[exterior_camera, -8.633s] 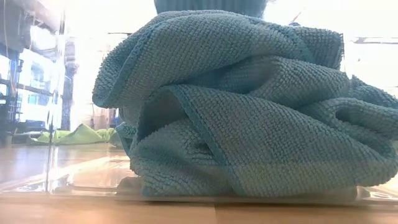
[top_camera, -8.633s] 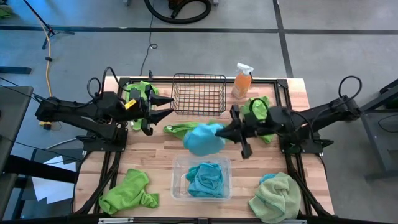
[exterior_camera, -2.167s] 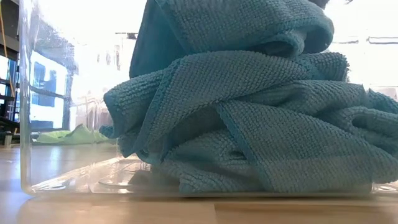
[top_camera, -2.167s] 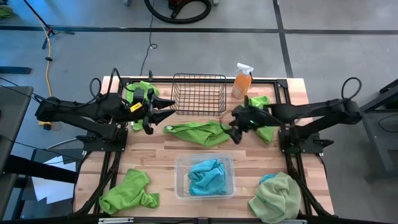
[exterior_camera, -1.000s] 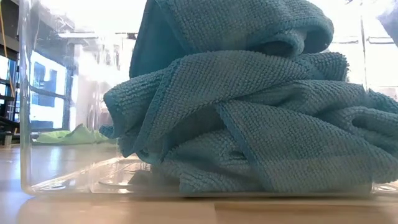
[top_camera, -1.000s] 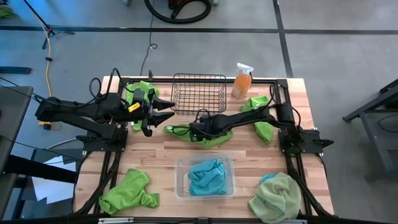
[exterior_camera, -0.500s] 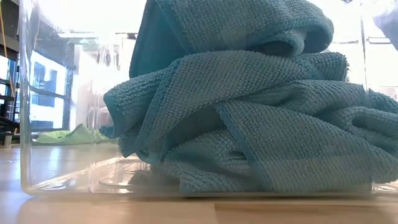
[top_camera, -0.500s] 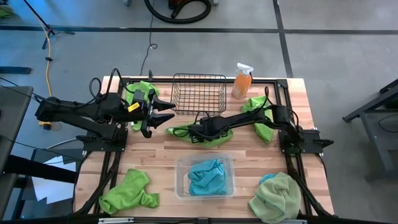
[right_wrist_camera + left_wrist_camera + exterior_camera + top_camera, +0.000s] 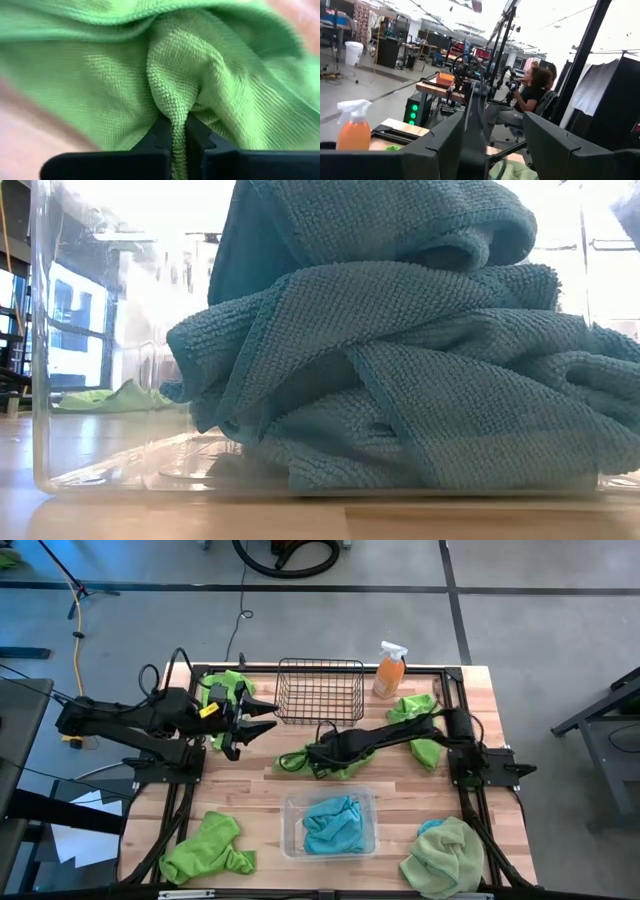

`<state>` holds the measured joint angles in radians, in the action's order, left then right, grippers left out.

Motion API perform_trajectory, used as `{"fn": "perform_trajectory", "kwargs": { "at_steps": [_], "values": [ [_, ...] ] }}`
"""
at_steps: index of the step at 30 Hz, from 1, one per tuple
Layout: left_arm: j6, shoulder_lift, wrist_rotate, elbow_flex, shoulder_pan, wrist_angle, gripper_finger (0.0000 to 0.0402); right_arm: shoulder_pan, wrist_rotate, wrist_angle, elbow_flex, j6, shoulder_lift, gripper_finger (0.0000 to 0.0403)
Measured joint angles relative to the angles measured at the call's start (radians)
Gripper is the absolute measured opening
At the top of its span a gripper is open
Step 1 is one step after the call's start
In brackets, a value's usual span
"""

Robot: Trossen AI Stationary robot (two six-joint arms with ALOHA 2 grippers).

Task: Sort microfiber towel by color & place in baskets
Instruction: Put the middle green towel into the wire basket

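Lime towel (image 9: 345, 762) now bunched smaller in right gripper (image 9: 313, 756)

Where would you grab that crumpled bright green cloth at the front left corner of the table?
Probably from straight above, on the raised bunched middle of the bright green cloth. It lies flat and crumpled on the table with open wood around it, so its high folds give fingers something to pinch. The right gripper holds another green cloth by just such a pinched ridge.

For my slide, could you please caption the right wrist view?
Right gripper shut on a fold of lime towel.
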<state>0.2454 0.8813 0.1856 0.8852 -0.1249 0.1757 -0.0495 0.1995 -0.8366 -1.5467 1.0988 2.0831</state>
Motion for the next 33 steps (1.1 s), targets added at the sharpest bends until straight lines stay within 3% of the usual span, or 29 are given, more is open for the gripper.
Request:
{"fn": "perform_trajectory", "kwargs": {
  "at_steps": [13, 19, 25, 29, 33],
  "values": [
    [-0.161, -0.080, 0.055, 0.000, 0.000, 0.003, 0.0188, -0.011, 0.164, -0.027, -0.008, -0.251, -0.395, 0.0001],
    [-0.189, -0.080, 0.117, 0.000, 0.000, 0.008, 0.0188, -0.023, 0.161, -0.022, -0.008, -0.547, -0.559, 0.0001],
    [-0.188, -0.069, 0.166, 0.000, 0.000, 0.004, 0.0188, -0.025, 0.121, -0.067, -0.004, -0.718, -0.693, 0.0001],
    [-0.187, -0.065, 0.212, 0.000, 0.000, -0.006, 0.0188, -0.025, 0.083, -0.013, 0.140, -0.712, -0.831, 0.0001],
    [-0.187, -0.066, 0.227, 0.000, 0.000, -0.027, 0.0188, -0.025, 0.010, 0.193, 0.396, -0.668, -1.015, 0.0001]
  ]
}}
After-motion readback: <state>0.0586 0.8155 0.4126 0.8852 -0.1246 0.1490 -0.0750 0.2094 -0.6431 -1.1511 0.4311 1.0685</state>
